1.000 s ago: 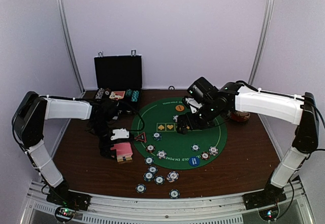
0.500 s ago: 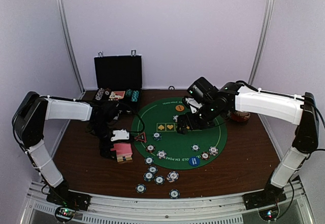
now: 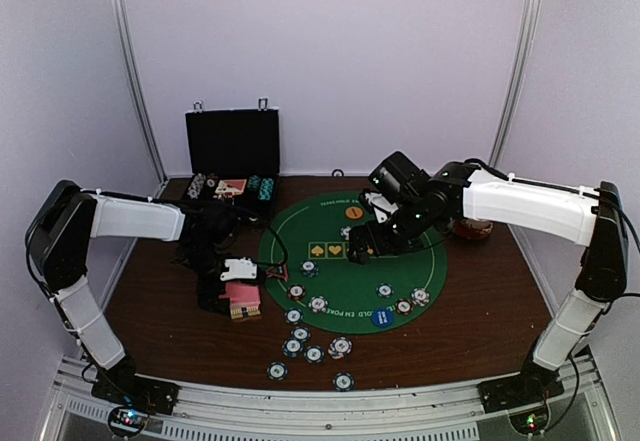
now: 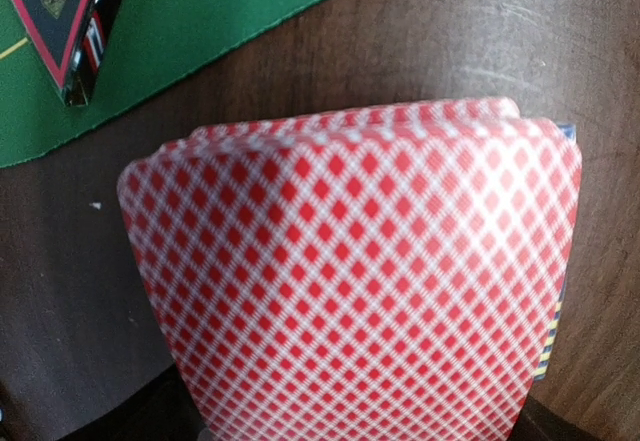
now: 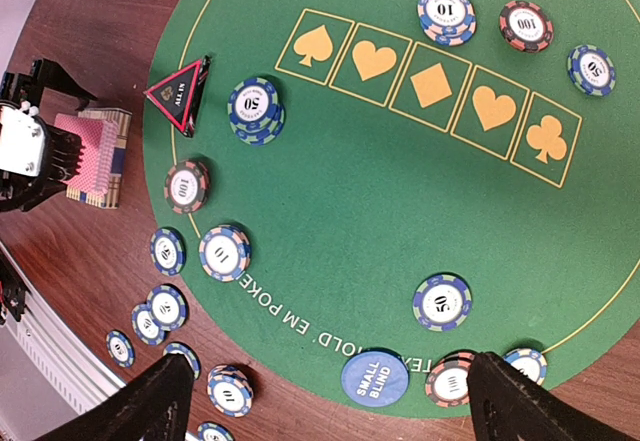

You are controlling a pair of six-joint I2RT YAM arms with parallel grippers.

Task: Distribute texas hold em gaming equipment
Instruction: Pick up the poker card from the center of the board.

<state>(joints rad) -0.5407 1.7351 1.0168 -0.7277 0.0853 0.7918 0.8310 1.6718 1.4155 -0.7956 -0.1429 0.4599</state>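
The left arm has edged slightly toward the green mat (image 5: 350, 191), its fingers (image 5: 45, 189) starting to close around the playing cards (image 4: 350, 281) low over the worktop (image 3: 150, 301), probably ready for dealing, while the right fingers (image 5: 160, 401), spread apart and empty, hover above the poker chips (image 5: 443, 302).

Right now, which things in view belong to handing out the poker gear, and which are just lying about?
Job: playing cards, poker chips, blue Small Blind disc, orange disc, red-edged triangle, black case.
Lying about: partly hidden bowl.
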